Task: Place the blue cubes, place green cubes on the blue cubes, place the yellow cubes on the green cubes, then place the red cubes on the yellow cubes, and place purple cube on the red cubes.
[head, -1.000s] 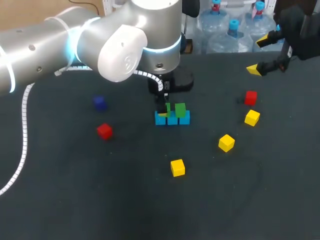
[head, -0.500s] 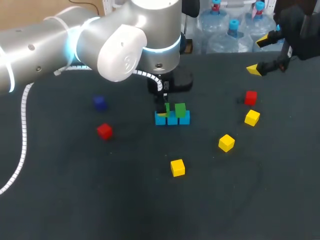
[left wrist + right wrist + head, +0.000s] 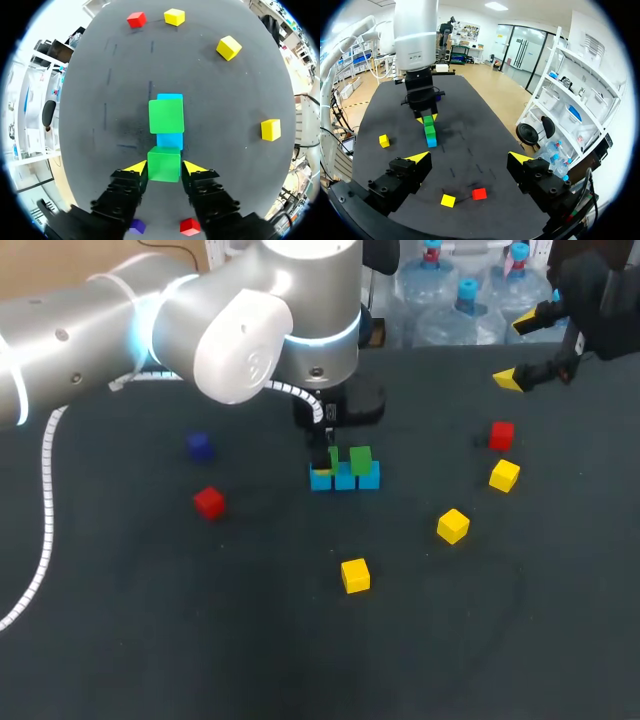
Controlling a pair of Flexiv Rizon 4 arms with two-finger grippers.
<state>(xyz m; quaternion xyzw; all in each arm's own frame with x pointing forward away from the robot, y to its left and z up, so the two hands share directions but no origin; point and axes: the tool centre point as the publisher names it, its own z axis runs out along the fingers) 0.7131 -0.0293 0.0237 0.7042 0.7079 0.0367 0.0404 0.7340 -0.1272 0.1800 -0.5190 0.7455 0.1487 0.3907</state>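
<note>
Green cube [image 3: 164,164] is clamped between the yellow tips of the left gripper [image 3: 166,168], at the near end of the row of blue cubes [image 3: 345,478]. The blue cube beneath it is hidden in the wrist view, so whether they touch is unclear. The row holds three blue cubes, narrowly spaced. There are two green; the second green cube [image 3: 166,116] sits atop the row farther along. Three yellow cubes [image 3: 453,526], two red cubes [image 3: 502,435] and one purple cube [image 3: 199,446] lie scattered, well apart from the row. The right gripper [image 3: 518,350] hangs spread, far from the row.
</note>
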